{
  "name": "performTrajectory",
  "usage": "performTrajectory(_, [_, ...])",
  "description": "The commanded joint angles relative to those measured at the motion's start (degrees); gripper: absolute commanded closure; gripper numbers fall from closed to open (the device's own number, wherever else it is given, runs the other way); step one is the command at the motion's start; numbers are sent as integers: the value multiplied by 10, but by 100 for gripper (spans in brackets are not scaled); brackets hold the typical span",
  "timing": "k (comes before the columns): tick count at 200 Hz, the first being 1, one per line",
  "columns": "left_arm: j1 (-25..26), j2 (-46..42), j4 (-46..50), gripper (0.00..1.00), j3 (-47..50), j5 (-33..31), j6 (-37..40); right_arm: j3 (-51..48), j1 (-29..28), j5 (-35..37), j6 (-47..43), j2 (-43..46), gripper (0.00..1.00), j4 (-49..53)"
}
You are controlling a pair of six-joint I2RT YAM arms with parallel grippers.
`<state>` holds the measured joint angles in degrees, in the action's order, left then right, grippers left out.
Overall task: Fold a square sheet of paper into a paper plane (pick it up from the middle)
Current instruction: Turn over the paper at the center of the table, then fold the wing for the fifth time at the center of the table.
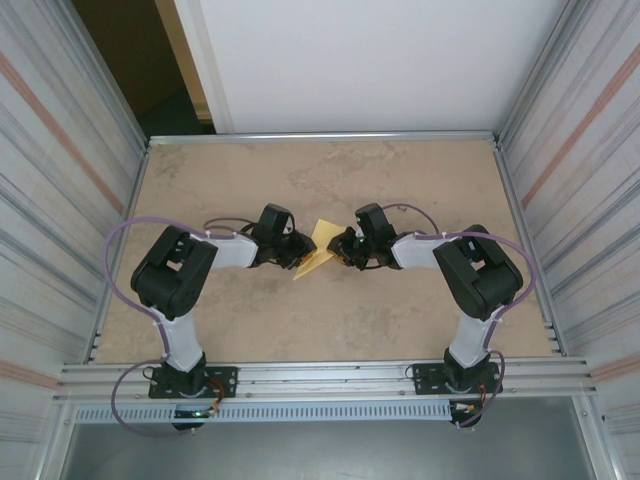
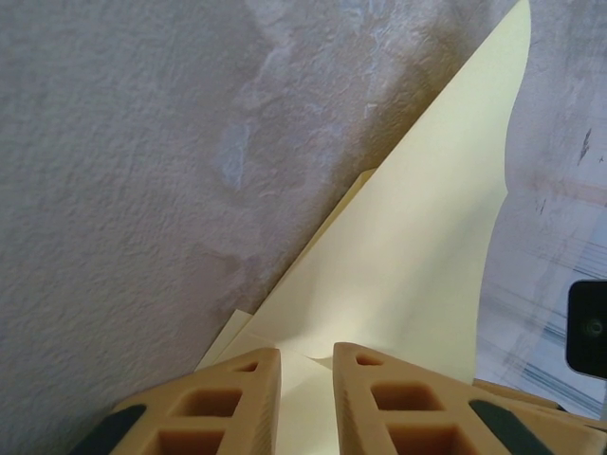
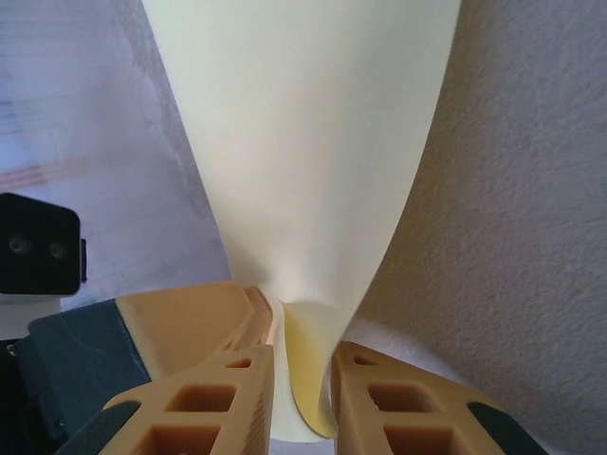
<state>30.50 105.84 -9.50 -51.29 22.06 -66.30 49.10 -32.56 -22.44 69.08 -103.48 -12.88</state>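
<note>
At the middle of the tabletop (image 1: 400, 190), between my two arms, the sheet of paper (image 1: 318, 250) is already doubled into a pointed, triangle-like shape, and both hands are at it with fingers part open. The left hand (image 2: 303, 365) is drawn in narrow on one corner, where I can see stacked layers fanning slightly at the folded edge. The right hand (image 3: 302, 355) is open just as narrowly on the opposite side, and there the paper bulges into a soft curl right at the fingertips (image 3: 356, 365). My judgement is that this curl is the main hazard: if I press down from here, it may set as a crooked crease and throw the plane's centre line off. The two hands sit very near each other, so a small misjudged move could knock them together. Pulling them apart once they close could tear so thin a sheet or drag it out of one grip. The fanned layers on the left may also slide out of line. I cannot tell whether the lowest corner touches the tabletop. I can read no brand, label or writing anywhere.
</note>
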Motion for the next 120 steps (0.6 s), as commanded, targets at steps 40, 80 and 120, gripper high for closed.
performTrajectory(40, [-3,-7,47,75,15,-5,-5,-40,-12,-1,27,35,76,-47])
performTrajectory(80, [-3,-10,50,74,10,-4,-3,-47,-11,6,39,32,80,-74])
performTrajectory(120, [-5,-28,56,71,5,-5,11,-42,-9,26,41,33,93,-56])
